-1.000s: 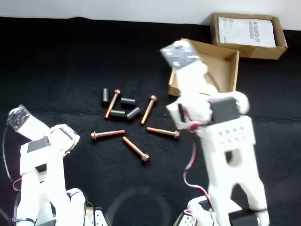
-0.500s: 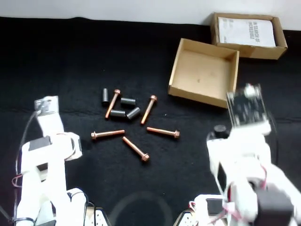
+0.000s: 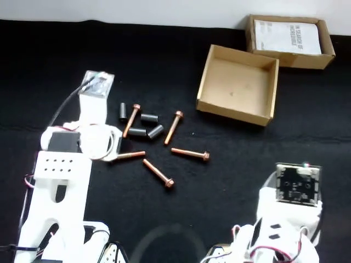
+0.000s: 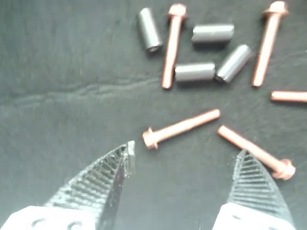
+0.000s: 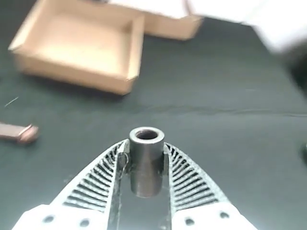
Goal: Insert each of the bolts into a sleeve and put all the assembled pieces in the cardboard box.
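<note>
Your left tool (image 4: 186,149) stands spread wide, one bolt (image 4: 181,128) lying just beyond its tips. Your right tool (image 5: 146,143) clamps a sleeve (image 5: 146,165) (open end outward), with the cardboard box (image 5: 72,74) well ahead.

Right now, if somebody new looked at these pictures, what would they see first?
Probably the right hand pinching a grey sleeve, its hole facing the wrist camera. Next, the shiny copper bolts scattered mid-table among loose sleeves, with the left hand open close by. The cardboard box behind them sits empty.
</note>
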Action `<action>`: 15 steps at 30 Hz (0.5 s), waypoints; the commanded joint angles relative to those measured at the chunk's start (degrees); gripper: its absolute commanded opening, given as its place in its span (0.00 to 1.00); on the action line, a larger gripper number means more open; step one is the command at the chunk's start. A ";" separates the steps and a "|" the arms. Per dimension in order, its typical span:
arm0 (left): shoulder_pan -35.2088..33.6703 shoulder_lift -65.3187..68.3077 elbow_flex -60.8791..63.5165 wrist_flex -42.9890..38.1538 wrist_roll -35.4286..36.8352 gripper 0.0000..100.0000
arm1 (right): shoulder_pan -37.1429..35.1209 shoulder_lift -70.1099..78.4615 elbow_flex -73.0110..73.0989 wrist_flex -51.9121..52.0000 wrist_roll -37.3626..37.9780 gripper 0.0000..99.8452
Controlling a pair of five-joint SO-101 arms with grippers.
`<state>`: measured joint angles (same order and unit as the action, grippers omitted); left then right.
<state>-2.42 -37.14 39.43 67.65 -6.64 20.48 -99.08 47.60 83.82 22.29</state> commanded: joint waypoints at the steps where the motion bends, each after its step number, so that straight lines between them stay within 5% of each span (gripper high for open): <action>1: 3.82 0.04 -3.82 1.05 -0.79 0.33 | 7.43 -4.26 5.49 -9.71 0.35 0.01; 10: 15.52 0.22 -4.97 3.78 -12.40 0.33 | 15.43 -5.93 13.67 -18.86 0.00 0.01; 15: 19.74 7.08 -11.12 8.53 -24.70 0.33 | 20.00 -5.93 15.78 -22.99 -11.25 0.01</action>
<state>14.99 -33.63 33.71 73.63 -24.66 37.89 -104.26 62.90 63.87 17.45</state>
